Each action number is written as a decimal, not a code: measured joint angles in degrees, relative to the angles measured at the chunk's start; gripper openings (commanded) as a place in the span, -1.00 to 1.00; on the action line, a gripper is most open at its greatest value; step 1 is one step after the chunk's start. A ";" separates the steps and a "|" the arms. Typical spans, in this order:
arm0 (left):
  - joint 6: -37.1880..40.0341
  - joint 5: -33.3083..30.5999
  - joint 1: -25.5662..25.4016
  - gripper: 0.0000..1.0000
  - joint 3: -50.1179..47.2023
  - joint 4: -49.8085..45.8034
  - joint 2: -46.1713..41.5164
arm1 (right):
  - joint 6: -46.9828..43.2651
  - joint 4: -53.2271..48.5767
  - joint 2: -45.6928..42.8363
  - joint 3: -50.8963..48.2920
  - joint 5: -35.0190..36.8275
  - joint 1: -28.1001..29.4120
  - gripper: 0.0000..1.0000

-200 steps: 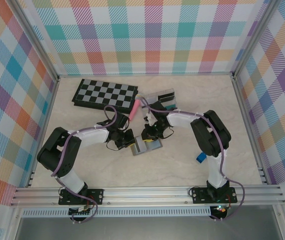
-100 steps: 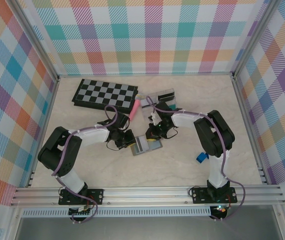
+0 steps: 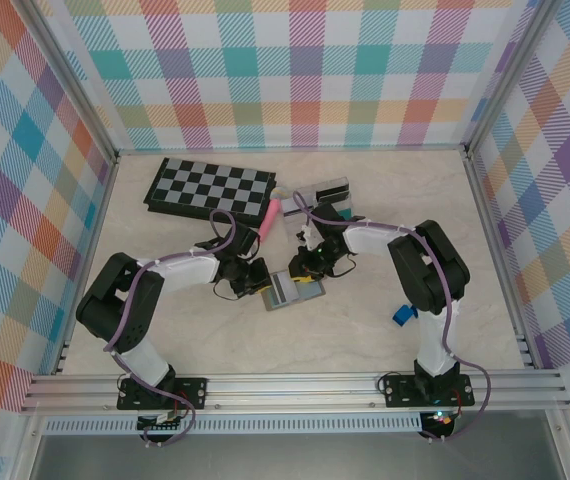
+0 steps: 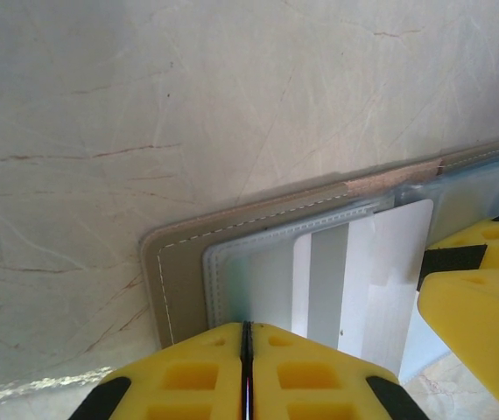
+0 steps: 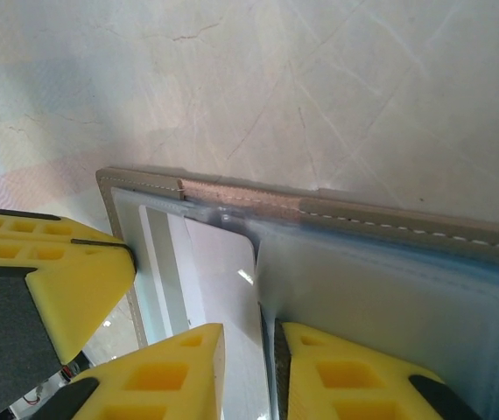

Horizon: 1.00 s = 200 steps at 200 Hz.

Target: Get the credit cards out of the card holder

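Note:
The grey-blue card holder [image 3: 290, 291] lies open and flat mid-table between both grippers. Its tan stitched edge [image 4: 179, 262] and clear sleeves [image 5: 407, 289] show close up. A credit card [image 4: 381, 262], showing a white face with a grey stripe, sticks partway out of the left sleeve toward the fold [image 5: 223, 271]. My left gripper [image 3: 258, 280] is shut, its tips [image 4: 246, 350] pressing on the holder's left panel. My right gripper [image 3: 310, 272] stands at the fold with its jaws a narrow gap apart around the card's edge [image 5: 249, 367]. Its yellow fingers [image 4: 477, 289] also show in the left wrist view.
A folded chessboard [image 3: 210, 188] lies at the back left. A pink pen [image 3: 268, 218] and a clear plastic box [image 3: 327, 195] sit just behind the grippers. A small blue object [image 3: 402, 316] lies by the right arm. Checked walls close in the table.
Over the last second the right gripper shifted slightly right and the card slid a little with it. The left gripper stayed on the holder. Almost nothing visible moved in the last half second.

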 measured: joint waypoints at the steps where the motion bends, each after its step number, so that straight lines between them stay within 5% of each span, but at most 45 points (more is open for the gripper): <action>1: 0.00 0.00 0.00 -0.83 0.00 0.00 0.00 | 0.00 0.02 0.00 0.00 -0.02 0.00 -0.52; 90: 0.02 0.22 0.00 -0.86 0.70 -0.57 0.72 | -0.44 1.14 1.20 0.07 -3.82 -0.04 -0.58; 136: 0.02 0.20 0.00 -0.86 0.74 -0.59 0.72 | -0.46 1.18 1.70 0.07 -4.07 -0.04 -0.83; 200: 0.24 -0.17 0.00 -0.77 0.81 -0.98 0.72 | -1.53 0.98 -3.85 -2.95 2.67 -0.31 -1.00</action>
